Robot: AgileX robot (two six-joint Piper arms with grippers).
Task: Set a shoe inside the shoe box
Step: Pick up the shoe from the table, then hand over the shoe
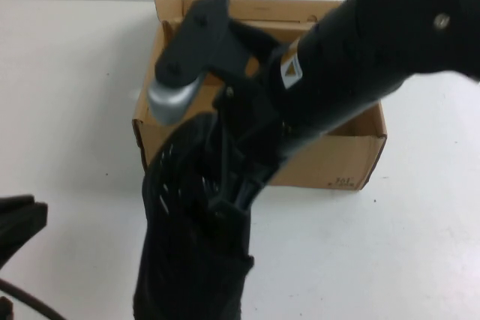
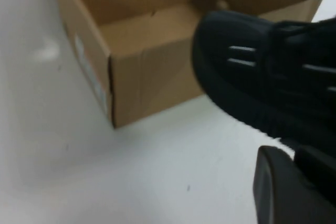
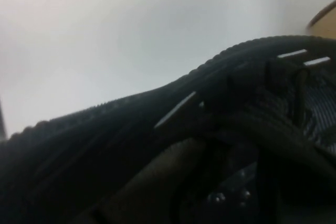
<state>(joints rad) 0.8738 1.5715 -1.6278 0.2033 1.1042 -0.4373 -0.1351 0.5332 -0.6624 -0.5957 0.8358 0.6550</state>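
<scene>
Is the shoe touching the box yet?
Cannot tell. In the high view the shoe, held by the right gripper, overlaps the box; no gap shows. Left gripper idle.

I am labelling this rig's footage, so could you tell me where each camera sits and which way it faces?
High view: raised on the robot's side, angled down at the shoe box; right arm crosses it, right gripper shut on the shoe, left gripper at the near-left edge.
Left wrist view: faces box and shoe.
Right wrist view: pressed close to the shoe.
All share the shoe.
</scene>
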